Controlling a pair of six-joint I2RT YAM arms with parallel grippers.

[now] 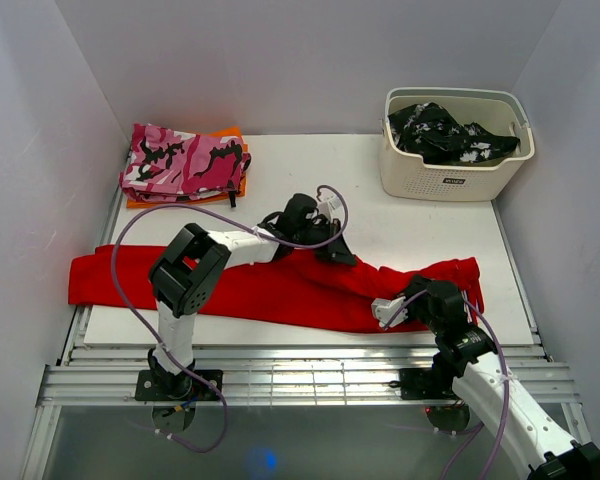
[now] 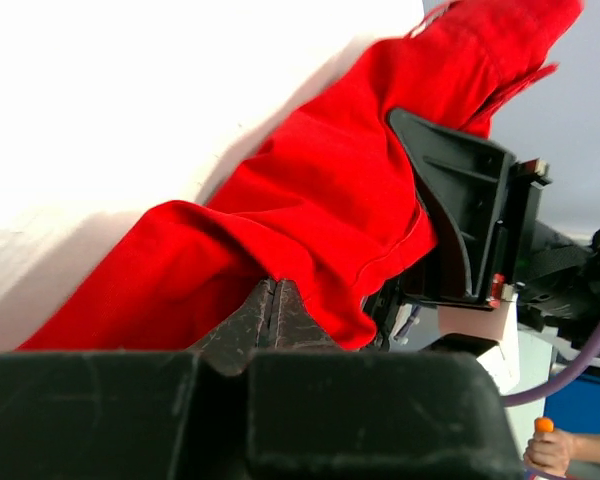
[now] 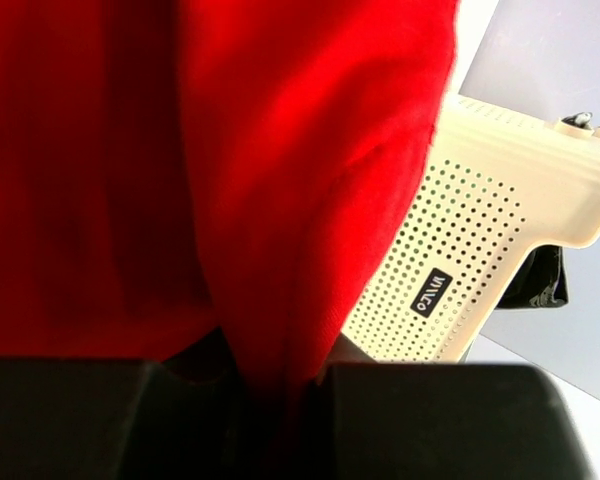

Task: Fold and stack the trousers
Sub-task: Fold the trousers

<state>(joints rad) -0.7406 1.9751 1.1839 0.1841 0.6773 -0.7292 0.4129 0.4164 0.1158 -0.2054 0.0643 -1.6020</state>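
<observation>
Crosswise, the trousers [image 1: 230, 285] lie on the table [image 1: 410, 225], nearer than the basket [image 1: 450, 175] and stretching away to its left. Risk: a thin pinch may slip on lifting, spoiling the fold. Cloth sits clamped between the closed fingers of the right gripper [image 1: 390, 309].

Left end effector [image 2: 274, 300] and right end effector [image 3: 275, 378] clamped.
</observation>
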